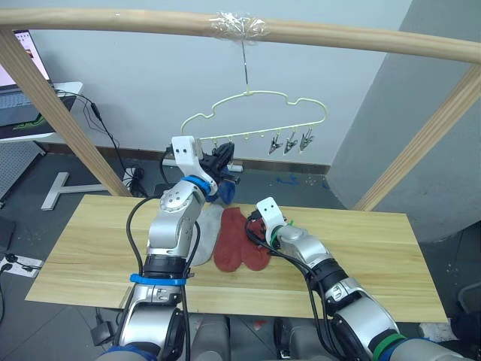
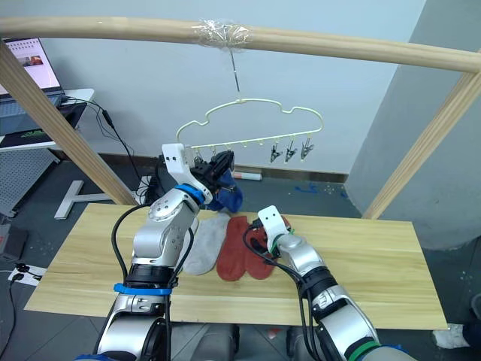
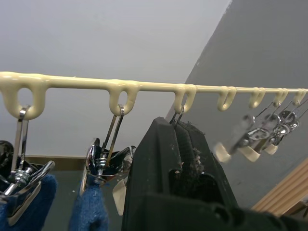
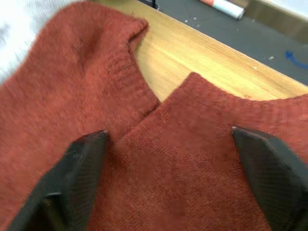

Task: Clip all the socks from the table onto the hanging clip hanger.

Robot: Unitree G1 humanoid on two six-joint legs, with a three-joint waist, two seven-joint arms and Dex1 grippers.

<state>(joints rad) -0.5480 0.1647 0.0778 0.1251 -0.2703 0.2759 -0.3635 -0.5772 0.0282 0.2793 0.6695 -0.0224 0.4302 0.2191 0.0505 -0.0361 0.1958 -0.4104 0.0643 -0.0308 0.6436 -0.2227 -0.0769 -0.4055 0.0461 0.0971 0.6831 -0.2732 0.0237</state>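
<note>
The left gripper (image 2: pixel 222 163) is raised to the clip hanger (image 2: pixel 255 113), its two black fingers (image 3: pixel 179 159) pressed together just under the hanger's bottom bar, at the third loop from the end. Whether they pinch the clip hanging from that loop, I cannot tell. Just beside these fingers two metal clips (image 3: pixel 103 161) each bite a blue sock (image 3: pixel 89 211), and the blue cloth hangs just below the gripper in the head views. Farther along the bar, well apart from the gripper, three empty clips (image 1: pixel 290 142) hang close together. The hanger's hook goes up to a round wooden pole (image 1: pixel 361 36), where clear tape is wrapped.

The right gripper (image 4: pixel 166 144) is down at the wooden table (image 1: pixel 361 256), its fingers spread wide, one tip on each side of the overlap of the two rust red socks (image 4: pixel 96 86). Both tips rest on or just over the red cloth. The red socks lie flat side by side under this gripper, and a light grey sock (image 2: pixel 204 239) lies touching them on the side toward the left arm.
</note>
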